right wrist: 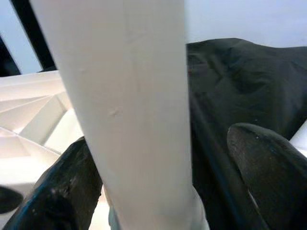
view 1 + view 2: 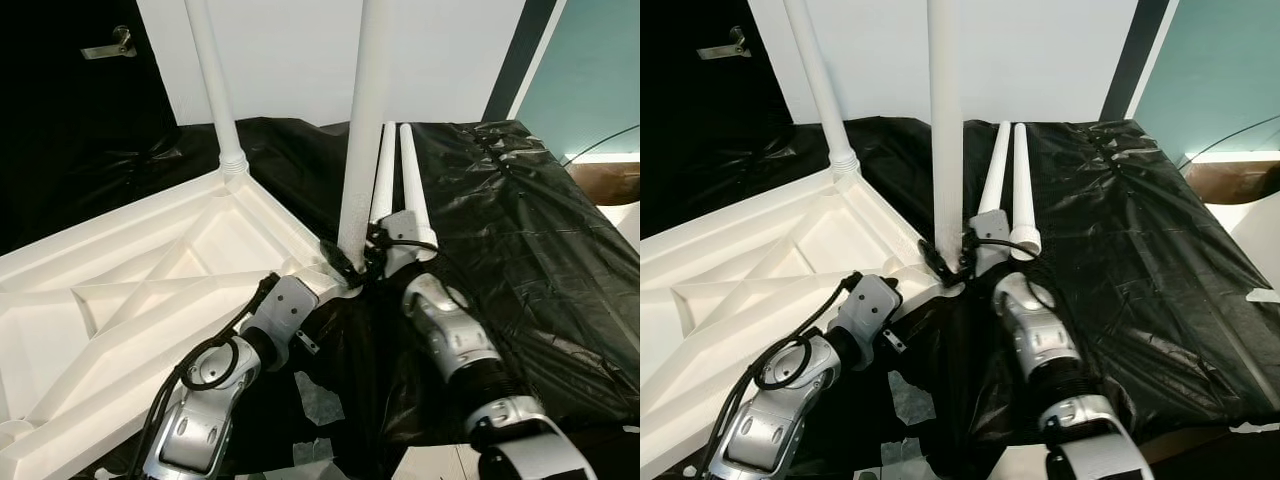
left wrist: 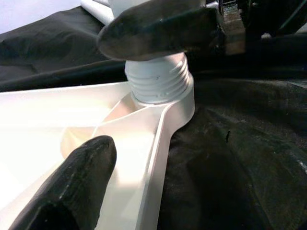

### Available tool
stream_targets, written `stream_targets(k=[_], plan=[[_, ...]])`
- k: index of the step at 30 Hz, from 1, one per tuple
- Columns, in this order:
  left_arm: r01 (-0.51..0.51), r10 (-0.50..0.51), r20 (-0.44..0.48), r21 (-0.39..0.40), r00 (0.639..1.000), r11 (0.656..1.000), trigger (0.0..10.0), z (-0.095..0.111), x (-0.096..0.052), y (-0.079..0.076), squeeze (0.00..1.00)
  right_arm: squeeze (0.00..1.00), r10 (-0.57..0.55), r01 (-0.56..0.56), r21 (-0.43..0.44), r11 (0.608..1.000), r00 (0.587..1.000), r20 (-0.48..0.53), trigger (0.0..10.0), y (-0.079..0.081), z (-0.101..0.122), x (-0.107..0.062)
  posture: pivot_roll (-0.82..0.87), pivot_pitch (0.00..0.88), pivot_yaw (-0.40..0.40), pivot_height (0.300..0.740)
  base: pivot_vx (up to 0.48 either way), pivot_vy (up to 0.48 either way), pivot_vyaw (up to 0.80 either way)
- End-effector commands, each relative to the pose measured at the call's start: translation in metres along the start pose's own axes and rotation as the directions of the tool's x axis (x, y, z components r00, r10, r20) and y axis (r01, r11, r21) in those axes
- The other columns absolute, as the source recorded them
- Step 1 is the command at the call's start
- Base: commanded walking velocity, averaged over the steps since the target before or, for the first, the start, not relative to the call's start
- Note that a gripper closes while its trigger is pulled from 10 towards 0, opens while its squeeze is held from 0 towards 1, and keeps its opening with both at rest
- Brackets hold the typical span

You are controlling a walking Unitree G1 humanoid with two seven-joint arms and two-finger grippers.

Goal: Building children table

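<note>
Right gripper (image 2: 352, 262) is spread around the leg (image 2: 363, 130), not clamped; left gripper (image 3: 120, 86) is open at the socket (image 3: 158, 84).
Cross-threading or toppling is risked if the leg is turned tilted; the tabletop (image 2: 150, 290) may slide on the sheet (image 2: 520, 220).

Your white plastic upturned tabletop (image 2: 150, 290) lies left on the black plastic sheet (image 2: 520, 250); one upright white leg (image 2: 215, 90) stands at its far corner, another white leg (image 2: 362, 130) at its right corner, two loose white legs (image 2: 400, 170) just right.

Black sheet (image 2: 520, 230) bears upturned white tabletop (image 2: 130, 300), two loose legs (image 2: 398, 175).
</note>
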State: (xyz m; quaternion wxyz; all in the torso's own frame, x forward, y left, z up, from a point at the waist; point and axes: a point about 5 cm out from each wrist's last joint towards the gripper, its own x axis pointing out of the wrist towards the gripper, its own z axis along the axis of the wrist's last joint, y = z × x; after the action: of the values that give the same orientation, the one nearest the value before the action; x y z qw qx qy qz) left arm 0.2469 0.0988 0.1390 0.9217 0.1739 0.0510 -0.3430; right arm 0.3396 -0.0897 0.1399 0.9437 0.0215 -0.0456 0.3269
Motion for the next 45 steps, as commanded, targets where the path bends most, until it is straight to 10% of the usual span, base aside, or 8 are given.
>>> stream_targets(k=[1,15,16,17,18,27,45], plan=[[-0.046,0.046,0.001,0.012,0.999,0.999,10.0,0.001,0.0,0.002,0.0,0.0,0.058,-0.058,-0.024,0.998,0.998,-0.007,10.0,-0.002,0.002,0.003,0.13,0.0,-0.023,0.74,0.0,0.0,0.0],[-0.066,0.066,-0.006,0.019,0.998,0.998,10.0,0.001,-0.005,0.008,0.0,0.0,0.283,-0.305,-0.137,0.943,0.946,-0.155,10.0,-0.004,0.005,0.023,0.15,0.0,-0.002,0.74,0.0,0.0,0.0],[-0.068,0.068,-0.005,0.02,0.998,0.997,10.0,0.002,-0.005,0.009,0.0,0.0,0.287,-0.308,-0.122,0.944,0.944,-0.166,4.1,-0.006,0.004,0.023,0.15,0.0,-0.005,0.74,0.0,0.0,0.0],[-0.068,0.068,-0.005,0.02,0.998,0.997,10.0,0.002,-0.005,0.009,0.0,0.0,0.287,-0.308,-0.122,0.944,0.944,-0.166,4.1,-0.006,0.004,0.023,0.15,0.0,-0.005,0.74,0.0,0.0,0.0],[-0.071,0.071,-0.003,0.024,0.997,0.997,10.0,0.002,-0.005,0.009,0.0,0.0,0.281,-0.303,-0.118,0.946,0.944,-0.176,0.0,-0.008,0.003,0.023,0.17,0.0,-0.011,0.74,0.0,0.0,0.0],[-0.13,0.13,0.0,0.013,0.992,0.991,10.0,0.003,-0.009,0.014,0.0,0.0,0.284,-0.304,-0.087,0.949,0.94,-0.187,0.0,-0.013,-0.004,0.018,0.18,0.0,-0.028,0.74,0.0,0.0,0.0],[-0.232,0.234,-0.032,0.053,0.972,0.971,10.0,-0.002,-0.013,0.047,0.0,0.0,-0.079,0.073,-0.05,0.996,0.987,-0.139,0.0,0.001,-0.015,0.026,0.15,0.0,-0.026,0.74,0.0,0.0,0.0]])
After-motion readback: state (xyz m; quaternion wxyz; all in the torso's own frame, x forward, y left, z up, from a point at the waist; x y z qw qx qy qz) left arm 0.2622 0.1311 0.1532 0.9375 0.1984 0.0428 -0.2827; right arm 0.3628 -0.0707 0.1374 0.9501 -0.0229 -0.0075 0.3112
